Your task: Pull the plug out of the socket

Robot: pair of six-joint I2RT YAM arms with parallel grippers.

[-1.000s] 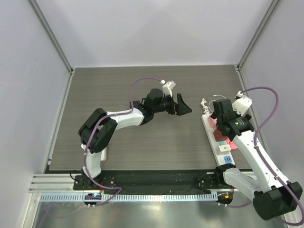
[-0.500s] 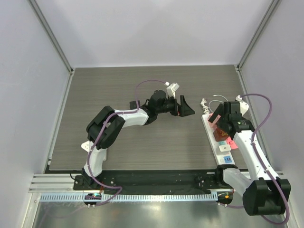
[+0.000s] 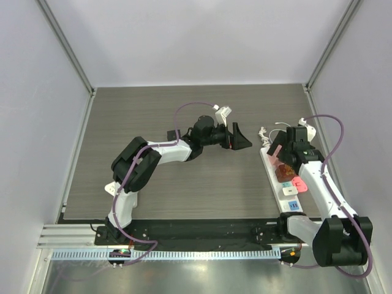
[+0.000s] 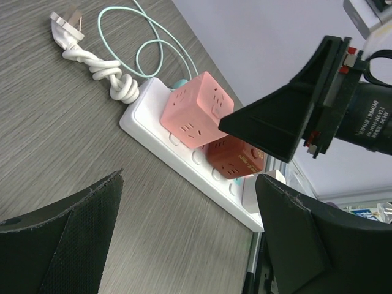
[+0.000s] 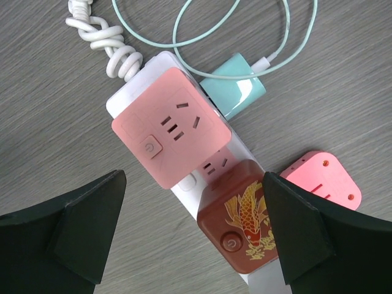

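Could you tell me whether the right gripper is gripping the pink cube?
No, the right gripper is open, its fingers standing wide apart and clear of the pink cube.

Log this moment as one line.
right gripper: open, over pink cube adapter on power strip | left gripper: open, empty, aside | adapter: still plugged in

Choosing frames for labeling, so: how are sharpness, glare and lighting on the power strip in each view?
Right wrist: power strip sharp, a soft glare patch on the teal charger. Left wrist: pink cube crisp, the near fingers dark. Top external: even light, strip small.
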